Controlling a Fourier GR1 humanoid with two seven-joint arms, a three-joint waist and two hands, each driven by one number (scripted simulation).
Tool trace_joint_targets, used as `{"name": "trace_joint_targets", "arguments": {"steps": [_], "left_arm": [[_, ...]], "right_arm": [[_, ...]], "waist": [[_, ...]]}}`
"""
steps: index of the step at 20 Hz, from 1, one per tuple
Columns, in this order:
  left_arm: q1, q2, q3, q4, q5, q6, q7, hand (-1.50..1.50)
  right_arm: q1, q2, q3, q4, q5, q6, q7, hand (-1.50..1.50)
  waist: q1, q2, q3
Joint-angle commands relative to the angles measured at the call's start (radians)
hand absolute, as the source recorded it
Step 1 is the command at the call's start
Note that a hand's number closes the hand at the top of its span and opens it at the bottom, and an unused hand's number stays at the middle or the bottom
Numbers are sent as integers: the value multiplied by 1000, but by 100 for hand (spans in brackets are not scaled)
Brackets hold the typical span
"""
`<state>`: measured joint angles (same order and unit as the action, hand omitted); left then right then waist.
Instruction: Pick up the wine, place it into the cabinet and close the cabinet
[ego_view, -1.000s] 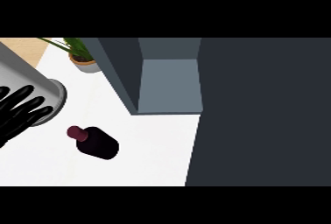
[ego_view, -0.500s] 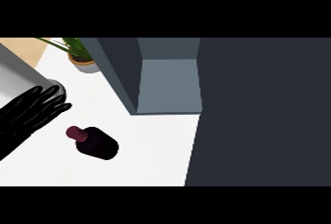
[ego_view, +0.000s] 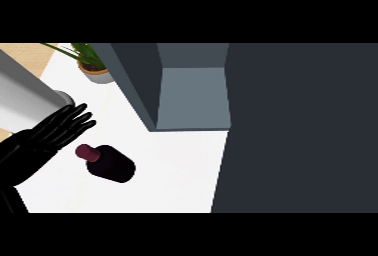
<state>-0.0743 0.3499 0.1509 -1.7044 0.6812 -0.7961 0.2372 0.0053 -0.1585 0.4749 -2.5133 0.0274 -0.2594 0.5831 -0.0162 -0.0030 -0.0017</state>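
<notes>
White worktop (ego_view: 173, 175) ran from the left edge to the dark cabinet front. At far left, the left robot hand (ego_view: 46, 142) sat low over the worktop, fingers straight and spread, grasping nothing; a grey cylinder (ego_view: 26, 102) stood just behind it. No right robot hand in view. The wine (ego_view: 108, 162) was just to the near side of the fingertips, slightly right, not touched. Judged: glass, rigid, smooth, breakable, fairly heavy; take it round the wide body, not the cap. A plant (ego_view: 88, 62) stood at the back, clear of the path. Right of that, the cabinet (ego_view: 188, 95) was open, its dark door (ego_view: 295, 125) filling the right side.
</notes>
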Motion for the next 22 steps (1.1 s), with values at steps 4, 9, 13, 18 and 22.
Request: {"name": "trace_joint_targets", "arguments": {"steps": [4, 9, 13, 18, 22], "left_arm": [[20, -14, 71, 106, -124, -90, -119, -150], [-9, -22, 102, 241, -274, -168, -246, -150], [-53, -82, 80, 348, -452, -162, -367, -150], [-49, -85, 72, 445, -577, -157, -500, -150], [-111, -61, 56, 543, -616, -141, -540, -150]], "right_arm": [[-56, -19, 11, -195, 110, -56, 163, -150], [20, -48, 107, -227, 144, -78, 115, -150], [-23, -63, 40, -168, 100, -73, 95, -150], [-7, -72, 115, -197, 138, -113, 92, -150], [-1, -91, 97, -211, 111, -120, 92, -150]], "waist": [[8, -1, -1], [-11, -3, -1], [-3, 2, 0], [-14, 0, -2], [-11, 1, -1]]}}
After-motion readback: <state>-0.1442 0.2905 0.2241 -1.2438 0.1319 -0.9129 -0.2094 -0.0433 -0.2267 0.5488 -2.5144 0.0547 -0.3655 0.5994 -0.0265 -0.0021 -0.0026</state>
